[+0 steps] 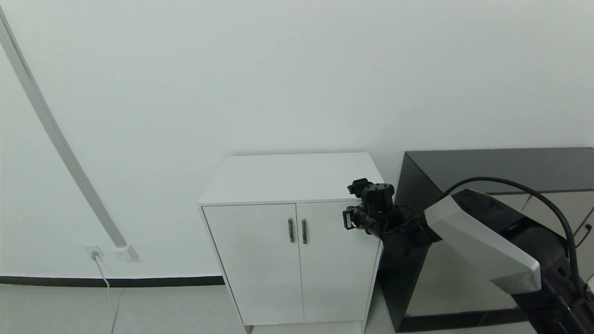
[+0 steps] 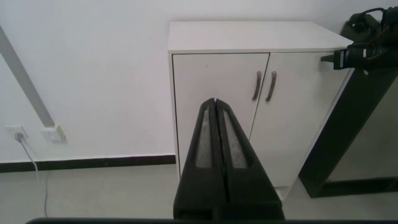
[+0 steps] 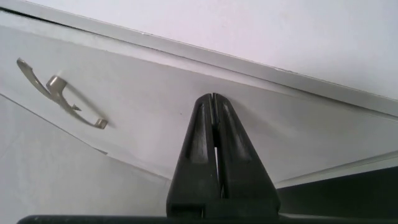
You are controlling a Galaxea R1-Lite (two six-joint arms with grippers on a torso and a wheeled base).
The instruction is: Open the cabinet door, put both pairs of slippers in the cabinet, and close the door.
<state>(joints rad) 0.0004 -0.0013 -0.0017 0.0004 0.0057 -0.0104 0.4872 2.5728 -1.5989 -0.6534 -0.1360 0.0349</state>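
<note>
The white cabinet (image 1: 287,178) stands against the wall with both doors shut. Its two metal handles (image 1: 297,230) sit side by side at the middle seam. My right gripper (image 1: 347,219) is held in front of the upper right part of the right door (image 1: 334,264), close to its surface, with its fingers shut on nothing. The right wrist view has that gripper (image 3: 213,96) pointing at the door face, the handles (image 3: 62,93) off to one side. My left gripper (image 2: 215,101) is shut and empty, some way back from the cabinet (image 2: 249,37), facing its left door (image 2: 211,78).
A black cabinet (image 1: 492,162) with glossy fronts stands right beside the white one. A slanted white cable duct (image 1: 55,134) runs down the wall to a socket (image 1: 94,252) with a cord (image 1: 107,287). Open floor (image 1: 162,311) lies left of the cabinet.
</note>
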